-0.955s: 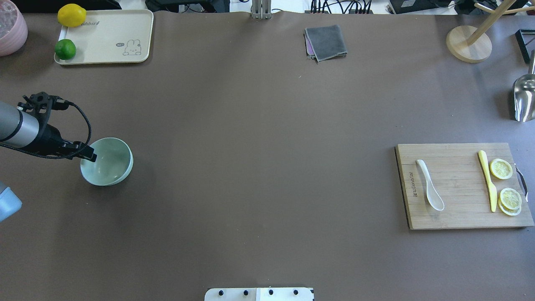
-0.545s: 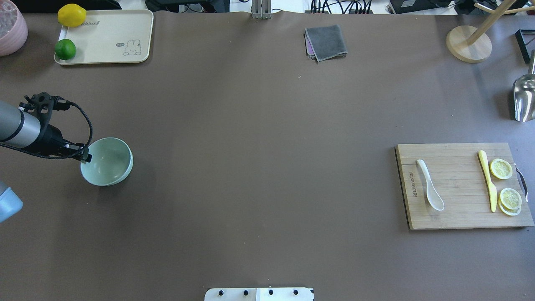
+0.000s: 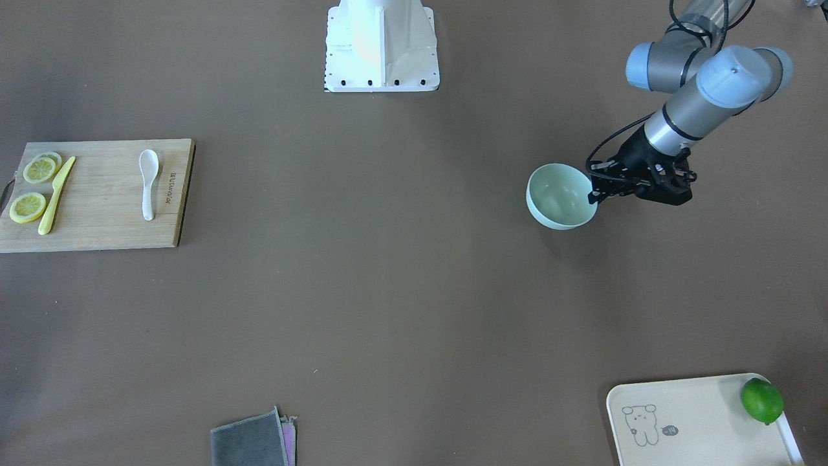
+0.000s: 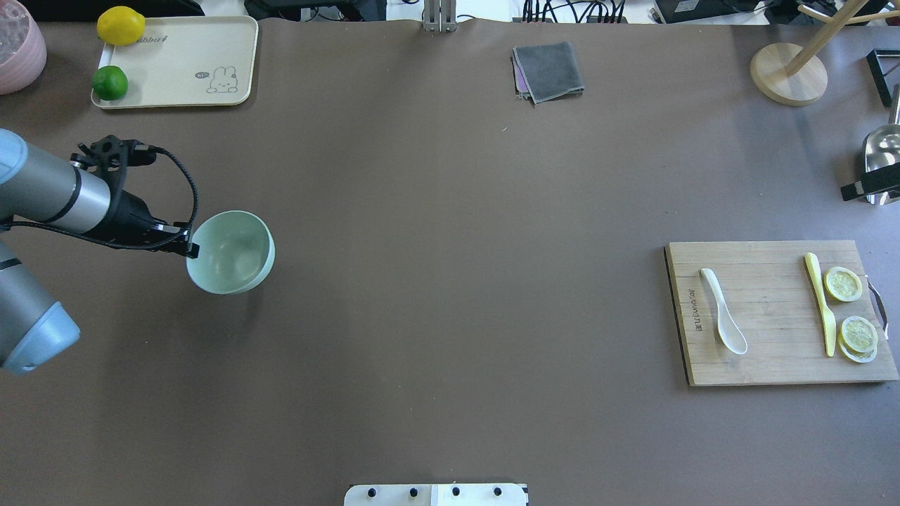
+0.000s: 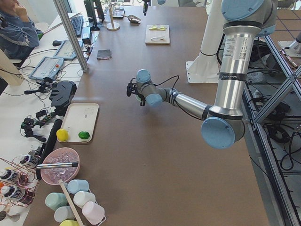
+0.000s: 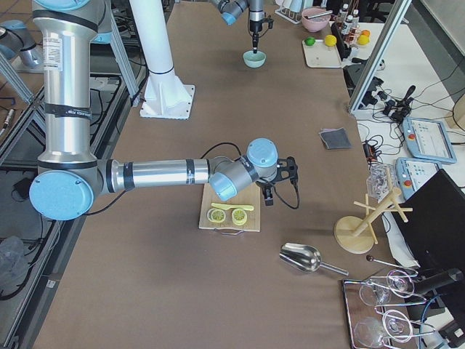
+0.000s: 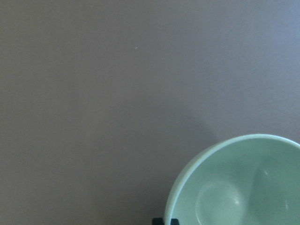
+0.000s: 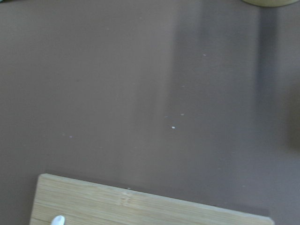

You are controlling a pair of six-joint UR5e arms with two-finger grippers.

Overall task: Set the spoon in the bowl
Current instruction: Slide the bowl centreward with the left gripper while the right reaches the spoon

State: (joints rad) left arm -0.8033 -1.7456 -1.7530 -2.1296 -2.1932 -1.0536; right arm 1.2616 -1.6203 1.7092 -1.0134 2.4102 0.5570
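Observation:
The pale mint-green bowl (image 4: 235, 253) is over the left of the table; it also shows in the front view (image 3: 557, 195) and the left wrist view (image 7: 239, 183). My left gripper (image 4: 190, 247) is shut on the bowl's near-left rim (image 3: 592, 194). The bowl is lifted off the table. The white spoon (image 4: 722, 311) lies on the wooden cutting board (image 4: 773, 358) at the right, scoop toward me; it also shows in the front view (image 3: 149, 183). My right gripper (image 4: 868, 188) shows at the right edge, beyond the board; its jaws are unclear.
A yellow knife (image 4: 821, 302) and lemon slices (image 4: 842, 284) share the board. A cream tray (image 4: 176, 63) with a lemon and a lime sits at the far left. A grey cloth (image 4: 548, 70), a wooden stand (image 4: 787, 74) and a metal scoop (image 4: 882, 165) lie along the far and right sides.
My left gripper has moved to the right and a little farther away, taking the bowl with it. My right gripper has come into view at the right edge.

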